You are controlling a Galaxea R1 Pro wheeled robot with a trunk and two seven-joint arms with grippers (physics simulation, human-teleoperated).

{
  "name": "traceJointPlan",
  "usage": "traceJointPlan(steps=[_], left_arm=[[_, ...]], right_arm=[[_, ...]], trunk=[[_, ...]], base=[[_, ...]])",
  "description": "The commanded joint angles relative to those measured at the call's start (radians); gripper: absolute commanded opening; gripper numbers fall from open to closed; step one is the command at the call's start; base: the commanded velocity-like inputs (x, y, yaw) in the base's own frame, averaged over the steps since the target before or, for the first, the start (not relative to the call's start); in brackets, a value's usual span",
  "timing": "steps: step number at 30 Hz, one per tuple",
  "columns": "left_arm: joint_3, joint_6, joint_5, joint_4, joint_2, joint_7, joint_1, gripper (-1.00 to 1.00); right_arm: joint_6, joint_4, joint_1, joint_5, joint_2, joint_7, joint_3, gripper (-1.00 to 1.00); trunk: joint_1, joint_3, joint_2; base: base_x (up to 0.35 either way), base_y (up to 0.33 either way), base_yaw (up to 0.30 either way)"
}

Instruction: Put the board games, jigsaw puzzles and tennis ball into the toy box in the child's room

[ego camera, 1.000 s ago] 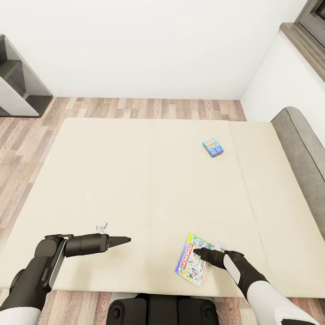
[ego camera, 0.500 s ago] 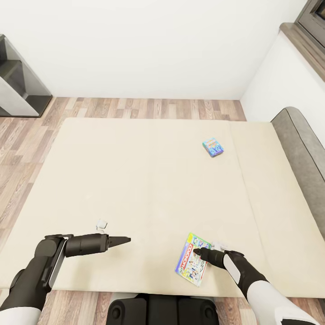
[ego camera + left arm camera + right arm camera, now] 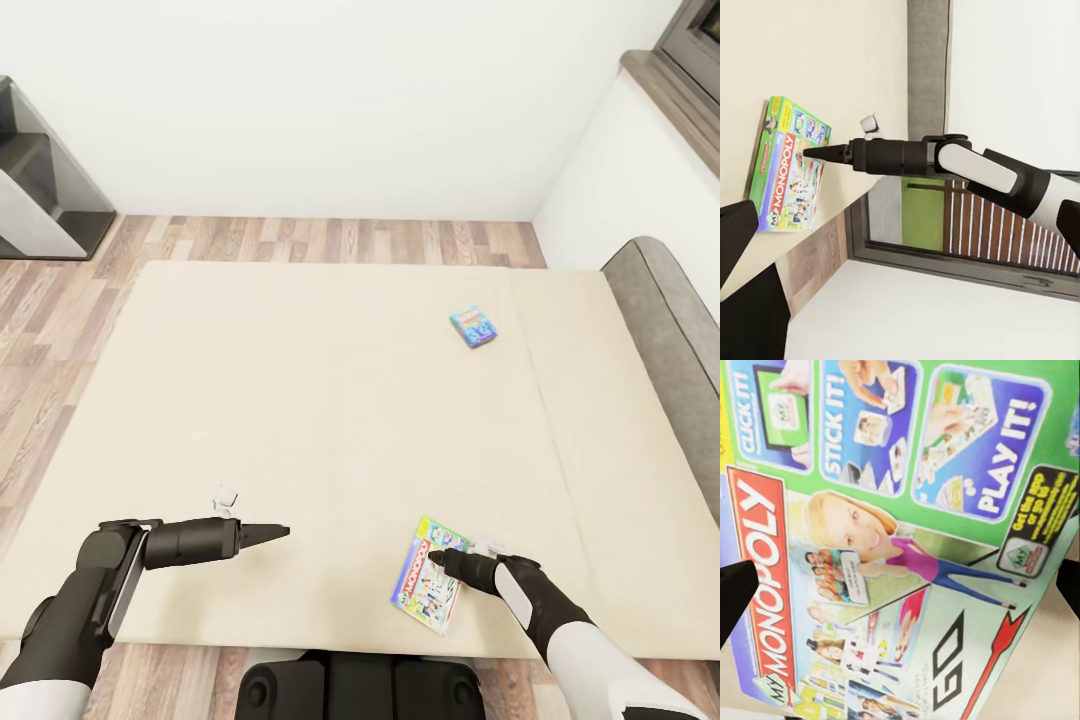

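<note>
1. head view: monopoly board game [image 3: 429, 590] lies flat on the bed [image 3: 300, 400], near the bed's front edge, right of its middle. right gripper [image 3: 440, 560] sits directly over the box's far half, pointing toward the left edge; can't tell here if the fingers are apart. left gripper [image 3: 278, 531] is well apart from the box, fingers spread wide open. second board game [image 3: 471, 326] lies toward the far right part of the bed, out of either arm's easy reach.
2. left wrist view: right gripper [image 3: 814, 152] tip looks narrow and hangs just above the monopoly box, box's long axis running across the arm.
3. right wrist view: box lid fills the gap between two dark fingers [image 3: 736, 592], which are spread wide across it, gripping nothing. judgement: right arm is the one to grab it; straight down.
</note>
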Motion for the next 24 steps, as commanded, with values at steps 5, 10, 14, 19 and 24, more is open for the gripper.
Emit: traceJointPlan(steps=[5,10,14,19,24], left_arm=[[0.000,0.011,-0.002,0.000,0.000,-0.004,0.000,1.00],[0.000,0.011,-0.002,0.000,0.000,-0.005,0.000,1.00],[0.000,0.011,-0.002,0.000,0.000,-0.004,0.000,1.00],[0.000,0.011,-0.002,0.000,0.000,-0.004,0.000,1.00],[0.000,0.011,-0.002,0.000,0.000,-0.004,0.000,1.00]], right_arm=[[0.007,-0.001,-0.001,-0.002,0.001,0.003,-0.006,1.00],[0.007,-0.001,0.000,-0.002,0.001,0.003,-0.006,1.00],[0.007,-0.001,0.000,-0.002,0.001,0.003,-0.006,1.00],[0.007,-0.001,0.000,-0.002,0.001,0.003,-0.006,1.00],[0.007,-0.001,0.000,-0.002,0.001,0.003,-0.006,1.00]], trunk=[[0.001,-0.001,-0.001],[0.001,-0.001,-0.001],[0.001,-0.001,-0.001],[0.001,-0.001,-0.001],[0.001,-0.001,-0.001]], base=[[0.000,0.143,0.000],[0.000,0.022,0.000],[0.000,0.003,0.000],[0.000,0.000,0.000],[0.000,0.000,0.000]])
